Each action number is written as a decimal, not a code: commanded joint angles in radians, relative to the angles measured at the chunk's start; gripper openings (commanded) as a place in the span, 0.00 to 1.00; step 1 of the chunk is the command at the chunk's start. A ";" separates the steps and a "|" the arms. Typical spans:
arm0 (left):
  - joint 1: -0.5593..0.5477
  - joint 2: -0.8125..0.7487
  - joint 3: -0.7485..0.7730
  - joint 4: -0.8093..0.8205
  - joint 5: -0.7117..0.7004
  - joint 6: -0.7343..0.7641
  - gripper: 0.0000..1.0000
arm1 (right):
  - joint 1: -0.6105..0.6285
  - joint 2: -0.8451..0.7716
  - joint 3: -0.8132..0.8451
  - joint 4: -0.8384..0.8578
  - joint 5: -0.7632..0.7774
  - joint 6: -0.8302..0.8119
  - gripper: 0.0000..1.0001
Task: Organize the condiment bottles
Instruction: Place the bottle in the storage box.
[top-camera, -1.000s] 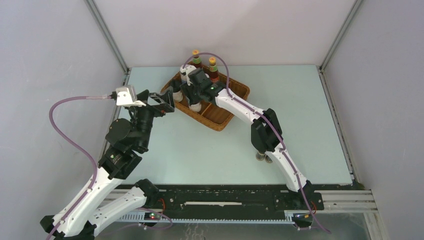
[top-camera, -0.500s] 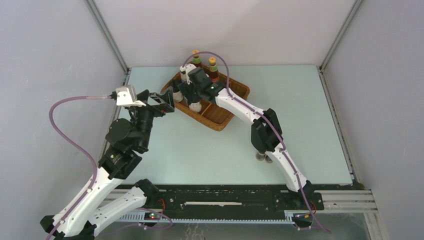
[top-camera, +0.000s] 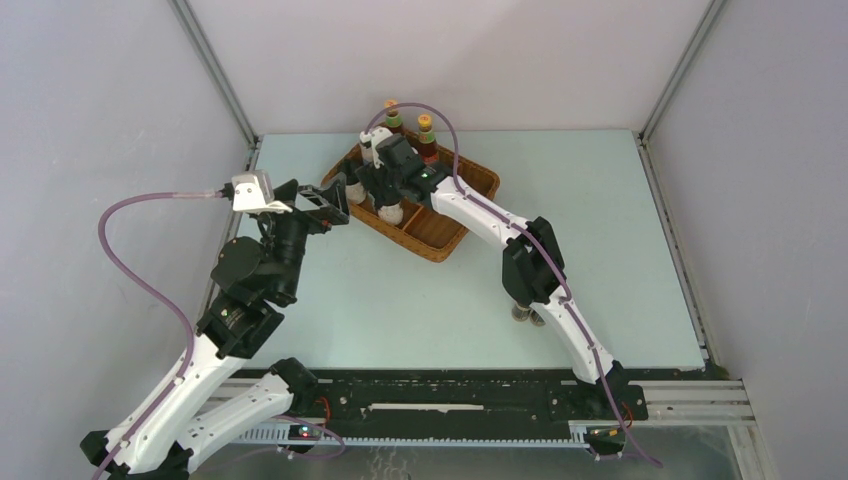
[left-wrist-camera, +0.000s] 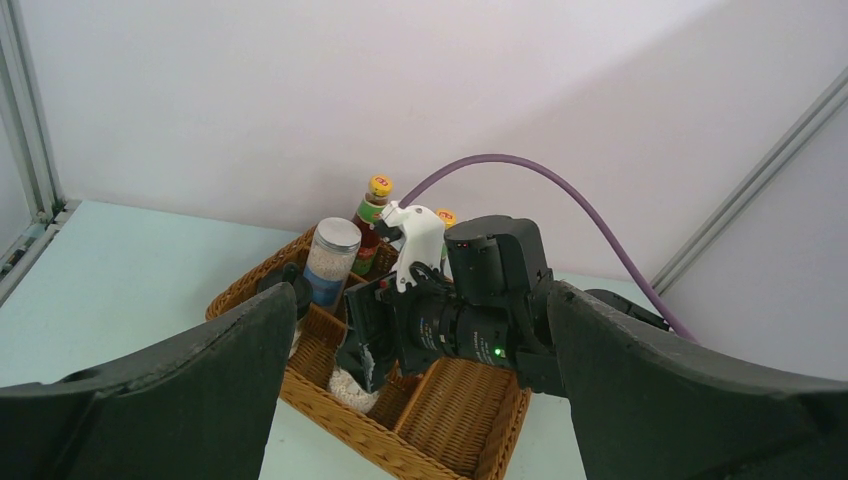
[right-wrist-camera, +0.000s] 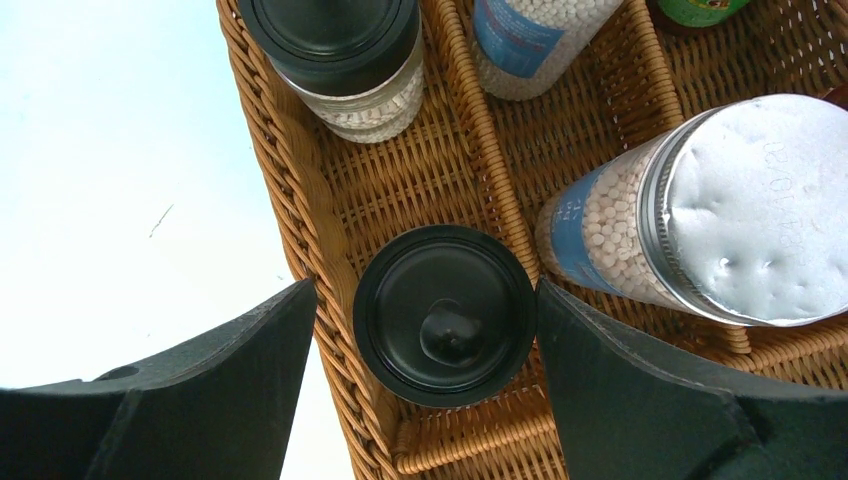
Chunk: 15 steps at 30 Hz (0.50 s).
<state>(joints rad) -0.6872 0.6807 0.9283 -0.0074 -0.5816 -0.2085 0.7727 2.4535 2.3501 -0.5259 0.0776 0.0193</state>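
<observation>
Our right tool (right-wrist-camera: 425, 300) has just spread its jaws and stands released around the black-capped shaker (right-wrist-camera: 443, 315), which sits upright in a compartment at the near-left edge of the wicker tray (right-wrist-camera: 300, 170). We judge that shaker delivered. Our left tool (left-wrist-camera: 420, 300) hangs wide open and empty left of the tray. Farther in stand the second shaker (right-wrist-camera: 340, 50) and a silver-lidded jar (right-wrist-camera: 740, 200), with the sauce bottles (top-camera: 393, 115) farthest.

Left arm (top-camera: 190, 385) & right arm (top-camera: 470, 215): white shells, black joints; purple cables (top-camera: 130, 205) at wrists; green LED (left-wrist-camera: 497, 352), prob. status.
</observation>
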 joint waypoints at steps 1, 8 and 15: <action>-0.005 0.003 -0.005 0.035 -0.014 0.027 1.00 | -0.004 -0.087 0.014 0.045 0.017 -0.029 0.88; -0.006 0.012 0.033 0.002 0.003 0.042 1.00 | -0.009 -0.142 -0.031 0.073 0.023 -0.045 0.88; -0.008 0.011 0.083 -0.068 0.024 0.043 1.00 | -0.012 -0.231 -0.110 0.106 0.040 -0.048 0.88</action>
<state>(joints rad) -0.6872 0.6930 0.9314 -0.0429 -0.5758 -0.1902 0.7708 2.3428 2.2799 -0.4755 0.0937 -0.0078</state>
